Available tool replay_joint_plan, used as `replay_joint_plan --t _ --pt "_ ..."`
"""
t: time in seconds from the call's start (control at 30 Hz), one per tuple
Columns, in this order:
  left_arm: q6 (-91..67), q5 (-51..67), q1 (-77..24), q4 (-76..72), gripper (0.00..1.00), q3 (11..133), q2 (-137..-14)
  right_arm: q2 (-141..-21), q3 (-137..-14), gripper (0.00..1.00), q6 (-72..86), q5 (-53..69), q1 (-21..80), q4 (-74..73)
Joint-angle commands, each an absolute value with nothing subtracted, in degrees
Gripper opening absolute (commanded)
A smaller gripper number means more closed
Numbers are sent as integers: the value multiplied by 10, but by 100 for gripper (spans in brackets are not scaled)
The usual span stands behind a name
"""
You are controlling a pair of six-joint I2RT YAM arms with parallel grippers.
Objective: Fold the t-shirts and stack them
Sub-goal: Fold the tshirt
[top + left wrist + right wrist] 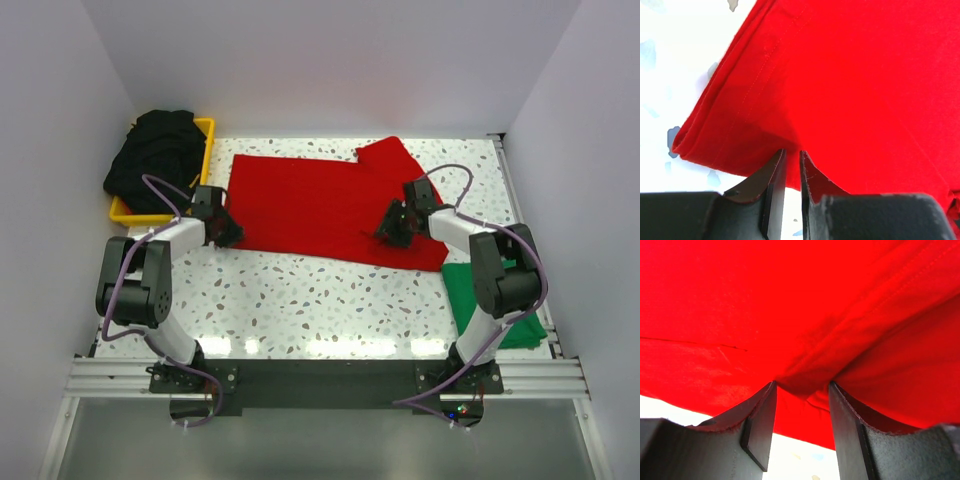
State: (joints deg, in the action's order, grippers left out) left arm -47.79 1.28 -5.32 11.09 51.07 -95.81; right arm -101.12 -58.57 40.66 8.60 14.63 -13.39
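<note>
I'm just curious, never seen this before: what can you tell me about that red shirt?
The red t-shirt is plain soft cloth with stitched hems, spread sideways and mostly flat on the speckled table, one sleeve sticking out at the far side. The left gripper and right gripper each pinch its near edge, puckering it.

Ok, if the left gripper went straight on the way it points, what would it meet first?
The red t-shirt. Its hemmed edge lies right at the tips of the left gripper, possibly already between them; depth there is unclear.
</note>
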Motion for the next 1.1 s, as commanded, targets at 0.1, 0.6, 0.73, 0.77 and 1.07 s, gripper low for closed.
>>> replay_joint_plan --t 0.1,0.6,0.73,0.77,1.07 --pt "-490 2 -53 83 21 504 -953 -1015 -587 49 432 102 153 -87" --pt "-490 2 -53 87 20 487 -931 -1083 -699 49 434 103 160 -110" --pt "-488 2 -53 91 20 485 -927 -1117 -764 49 425 102 164 -134" --pt "-488 2 -53 91 20 485 -926 -1128 -772 49 423 102 167 -138" --pt "-485 5 -53 91 20 497 -923 -1156 -834 49 391 106 175 -171"
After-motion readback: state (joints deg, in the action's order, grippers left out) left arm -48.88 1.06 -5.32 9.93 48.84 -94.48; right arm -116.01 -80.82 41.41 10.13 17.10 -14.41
